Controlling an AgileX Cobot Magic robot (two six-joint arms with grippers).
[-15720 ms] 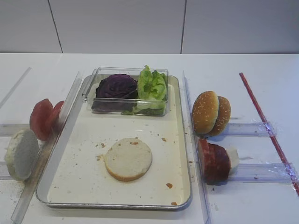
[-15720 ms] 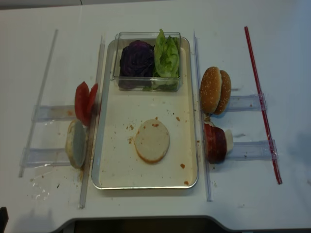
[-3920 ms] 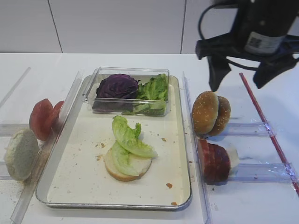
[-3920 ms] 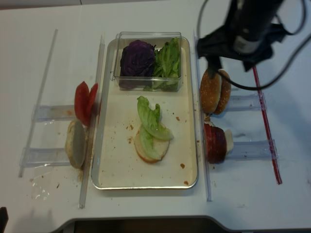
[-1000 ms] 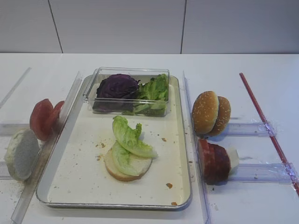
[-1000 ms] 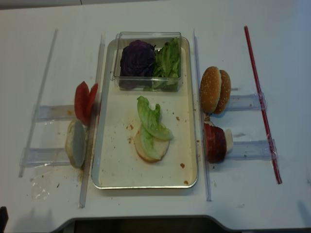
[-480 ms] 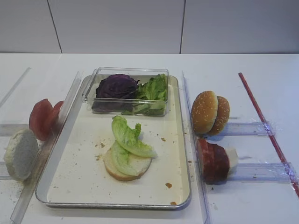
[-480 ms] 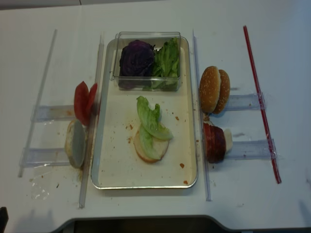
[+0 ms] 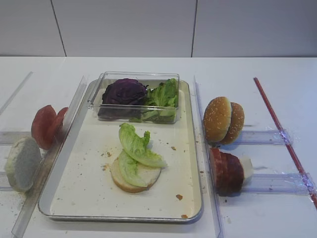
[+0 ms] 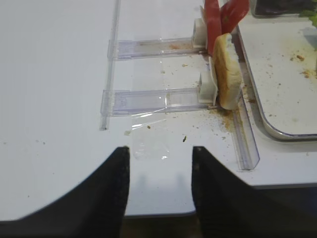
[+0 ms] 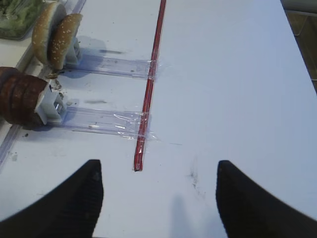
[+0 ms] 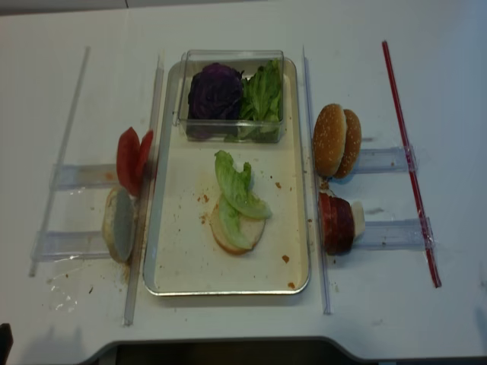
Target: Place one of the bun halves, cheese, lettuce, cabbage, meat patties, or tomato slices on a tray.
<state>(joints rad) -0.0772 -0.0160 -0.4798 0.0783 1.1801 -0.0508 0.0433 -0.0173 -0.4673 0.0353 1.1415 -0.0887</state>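
Green lettuce (image 9: 136,148) drapes a bun half (image 9: 134,174) on the tray (image 9: 74,196); a clear box (image 9: 133,97) sits behind. Right fingers (image 11: 250,198) spread wide, left fingers (image 10: 111,183) narrowly apart, both empty.

**Layout on the table**

In the middle, the tray (image 9: 74,148). On it, toward the front, a bun half (image 9: 143,177) with the lettuce (image 9: 136,146) lying across it. At the tray's back end, a clear box (image 9: 136,115) holding the cabbage (image 9: 124,91) on the left, more leaves on the right. Left of the tray, tomato slices (image 9: 44,126) behind another bun half (image 9: 21,163). Right of it, two bun halves (image 9: 224,120) behind the meat patties (image 9: 225,171).
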